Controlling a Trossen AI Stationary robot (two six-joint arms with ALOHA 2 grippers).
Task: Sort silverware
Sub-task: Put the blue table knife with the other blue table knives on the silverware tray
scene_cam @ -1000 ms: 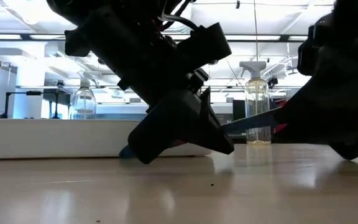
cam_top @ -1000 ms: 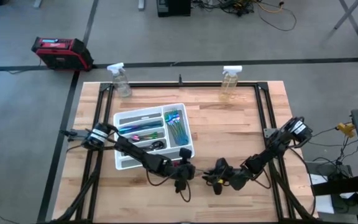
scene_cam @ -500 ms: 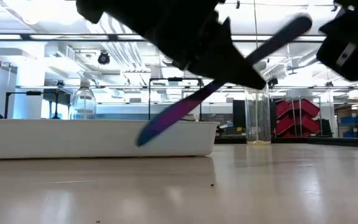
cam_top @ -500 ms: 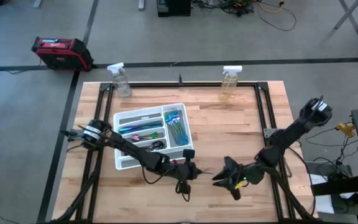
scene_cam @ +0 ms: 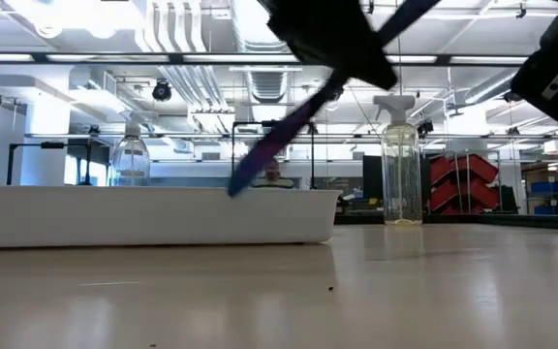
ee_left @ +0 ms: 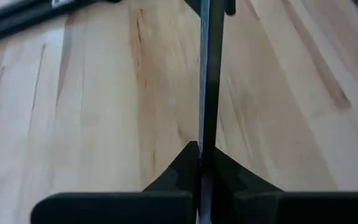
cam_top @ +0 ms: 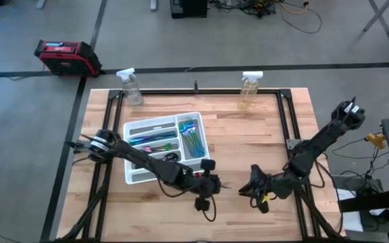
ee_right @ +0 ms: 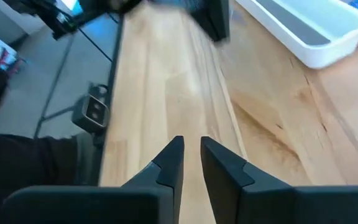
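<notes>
pale wooden table (cam_top: pixel 248 142) with a black frame, and near its front edge the left tool (cam_top: pixel 216 185) is clamped shut on a slim dark utensil with a blue-purple sheen (scene_cam: pixel 284 131), holding it up off the wood. in the left wrist view the utensil's handle (ee_left: pixel 208 74) runs straight out from between the pinched fingers (ee_left: pixel 182 171). from the low camera it hangs tilted, lower tip over the white plastic organizer tray (cam_top: pixel 135 173).

that tray sits toward the left side of the table, and the rest of the shiny teal, blue and magenta silverware (cam_top: pixel 189 137) is lying in its compartments.

right tool (cam_top: pixel 254 191) is just beside the left one near the front edge, holding nothing, its fingers (ee_right: pixel 169 163) nearly together with a narrow gap between them.

two clear spray bottles (cam_top: pixel 252 90) stand along the back edge.
</notes>
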